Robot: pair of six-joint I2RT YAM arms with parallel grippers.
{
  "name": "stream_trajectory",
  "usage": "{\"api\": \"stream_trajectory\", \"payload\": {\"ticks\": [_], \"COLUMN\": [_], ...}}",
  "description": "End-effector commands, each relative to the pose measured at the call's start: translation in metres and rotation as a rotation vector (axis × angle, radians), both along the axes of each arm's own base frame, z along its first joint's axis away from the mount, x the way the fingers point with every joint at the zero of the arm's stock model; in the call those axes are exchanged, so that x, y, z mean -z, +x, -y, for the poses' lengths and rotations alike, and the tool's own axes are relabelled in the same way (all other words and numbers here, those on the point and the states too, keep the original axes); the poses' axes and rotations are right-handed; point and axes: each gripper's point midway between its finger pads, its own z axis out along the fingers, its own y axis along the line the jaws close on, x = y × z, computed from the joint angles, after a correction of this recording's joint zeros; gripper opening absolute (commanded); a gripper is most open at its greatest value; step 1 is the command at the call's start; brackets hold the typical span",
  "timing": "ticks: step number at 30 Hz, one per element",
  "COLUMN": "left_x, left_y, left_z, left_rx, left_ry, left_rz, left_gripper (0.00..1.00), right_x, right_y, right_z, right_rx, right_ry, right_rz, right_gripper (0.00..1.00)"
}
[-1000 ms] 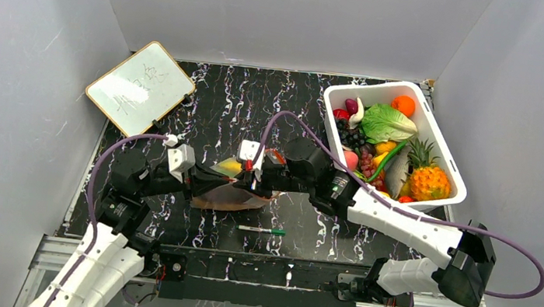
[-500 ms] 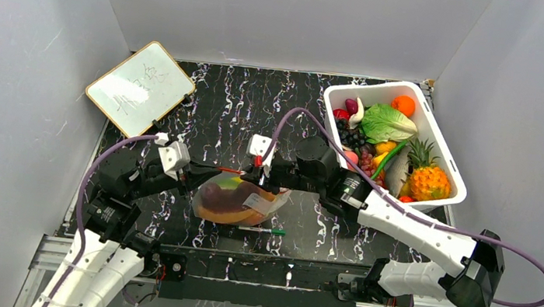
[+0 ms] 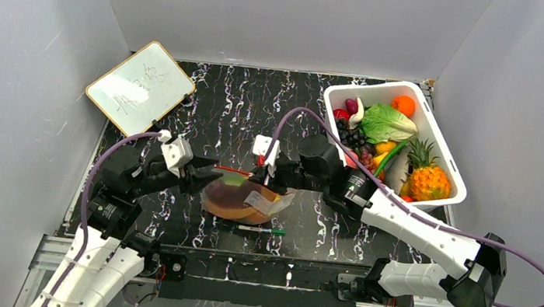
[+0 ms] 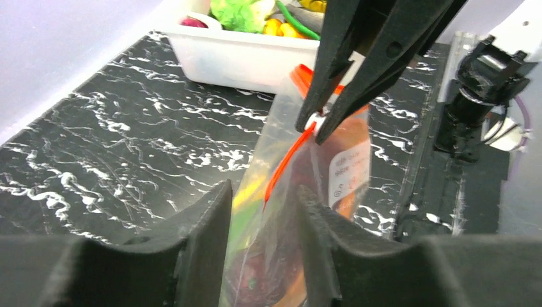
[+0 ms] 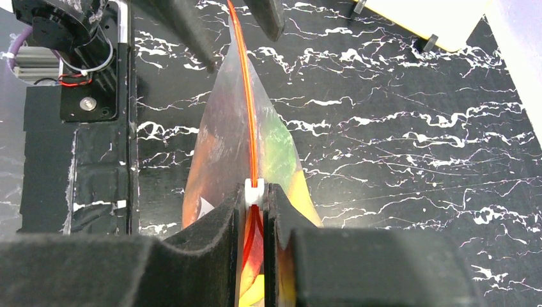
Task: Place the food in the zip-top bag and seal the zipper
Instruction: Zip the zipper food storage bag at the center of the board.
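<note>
**Entry: bag-sealing station, closing stage**

1. Left gripper (image 3: 205, 177): clamped on the bag's end a second ago, its fingers now stand apart, straddling that end without gripping. Judged a release.
2. Clear crinkly zip-top bag (image 3: 243, 203): held up between the arms a moment earlier, its top is still held up over the table at centre, toy food (image 5: 279, 150) inside.
3. Narrow orange-red zipper (image 5: 252, 128): closed on the left gripper's side of the slider, still open beyond it.
4. Right gripper (image 5: 255, 211): pinched together on the zipper's white slider tab (image 4: 314, 121).

**Surroundings**

5. Black white-veined marbled tabletop (image 3: 259, 105).
6. Tilted whiteboard (image 3: 140, 87), at 10 o'clock from the bag.
7. Thin white-and-green marker pen (image 3: 259, 230), at 6 o'clock, just beside it.
8. White rectangular tub (image 3: 375, 86) of spare toy produce, at 2 o'clock.
9. Plain grey walls (image 3: 286, 14) on three sides.
</note>
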Motion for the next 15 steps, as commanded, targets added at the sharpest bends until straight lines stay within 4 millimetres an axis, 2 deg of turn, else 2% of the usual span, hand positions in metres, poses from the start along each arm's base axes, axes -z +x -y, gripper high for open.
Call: {"api": "stream_trajectory", "payload": {"ticks": [1, 4, 8, 15], "left_x": [-0.015, -0.008, -0.002, 0.006], "left_y": [-0.014, -0.015, -0.011, -0.005], "left_z": [0.012, 0.015, 0.016, 0.02], "left_rx": [0.135, 0.165, 0.161, 0.183], "left_ry": [-0.015, -0.017, -0.013, -0.005], "left_rz": [0.042, 0.041, 0.048, 0.032], "left_gripper": [0.49, 0.56, 0.57, 0.51], "right_x": [-0.046, -0.051, -0.051, -0.051], "right_y": [0.003, 0.004, 0.002, -0.001], "right_z": [-0.011, -0.016, -0.021, -0.025], "right_rx": [-0.036, -0.048, -0.07, -0.09], "right_ry": [0.097, 0.116, 0.119, 0.129], "right_rz": [0.061, 0.06, 0.049, 0.035], "right_gripper": [0.0, 0.0, 0.0, 0.0]}}
